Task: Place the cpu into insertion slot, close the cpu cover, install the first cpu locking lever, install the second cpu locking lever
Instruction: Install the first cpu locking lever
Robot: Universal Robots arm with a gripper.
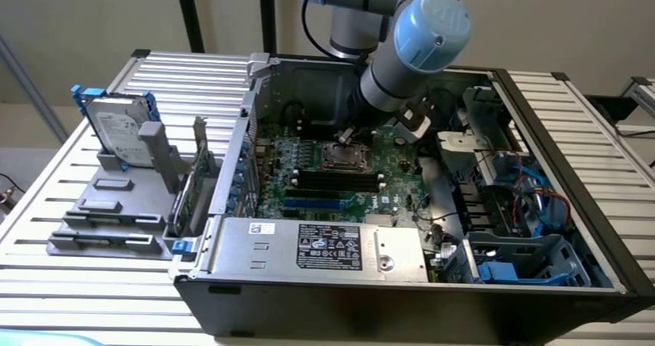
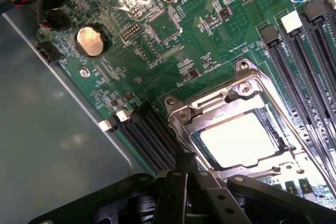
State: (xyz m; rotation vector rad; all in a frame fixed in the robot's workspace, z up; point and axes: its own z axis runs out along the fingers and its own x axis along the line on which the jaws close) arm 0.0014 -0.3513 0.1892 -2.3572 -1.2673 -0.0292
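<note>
Scene: a Universal Robots arm reaches into an opened desktop tower case [image 1: 573, 231] laid on a slatted table [image 1: 82, 269]; its gripper [image 2: 181, 174] hangs just over the socket on the green circuit board [image 2: 205, 35]
Gripper: fingers closed together, nothing visibly between them; the tip sits at the socket's edge, close beside the metal frame, contact too close to call
Cpu: one pale, glossy square chip [image 2: 239, 139], lying flat inside the insertion slot [image 2: 197, 139] and showing through the frame's opening
Cpu cover: one silvery frame plate [image 2: 210, 104], down flat around the chip; in the exterior view it is the small bright square [image 1: 344, 156] mid-board
Locking levers: thin metal rods along the frame's sides; how many, and whether latched, cannot be told here
Handling, chip: light, rigid, smooth-faced, probably fragile beneath; best taken by opposite edges, never pressed on its face
Handling, cover: thin stiff sheet metal, hinged; best pushed on the rim, not over the cut-out
Handling, levers: springy wire, likely to resist and snap back; best caught at the free end
Count, other things: one coin cell [image 2: 90, 41]; one grey labelled metal box [image 1: 322, 248]; one hard drive [image 1: 121, 135] standing outside the case at the exterior view's left; several long black memory strips [image 2: 310, 61]
</note>
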